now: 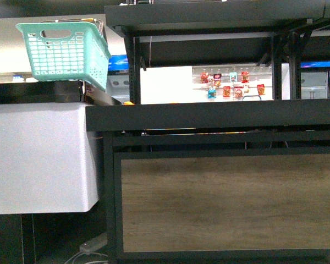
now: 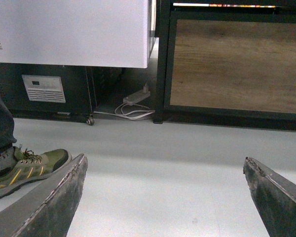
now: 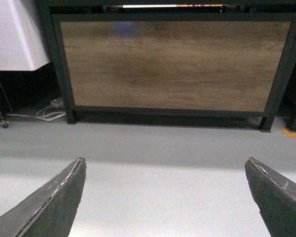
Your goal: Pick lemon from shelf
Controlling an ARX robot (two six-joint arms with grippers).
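The shelf (image 1: 209, 115), a black metal rack with wide dark trays and upright posts, fills the front view, with a wooden panel (image 1: 225, 201) closing its base. I cannot make out the lemon; only a small yellow-orange speck (image 1: 128, 102) peeks over the middle tray's edge at the left. Neither arm shows in the front view. My left gripper (image 2: 165, 159) hangs open low over the grey floor, facing the shelf's base (image 2: 237, 64). My right gripper (image 3: 165, 160) is also open above the floor, in front of the wooden panel (image 3: 172, 64). Both hold nothing.
A teal plastic basket (image 1: 63, 49) sits tilted on a white cabinet (image 1: 38, 159) left of the shelf. A person's green shoe (image 2: 27, 168) stands on the floor beside my left gripper. A power strip with white cable (image 2: 135, 98) lies by the shelf's foot.
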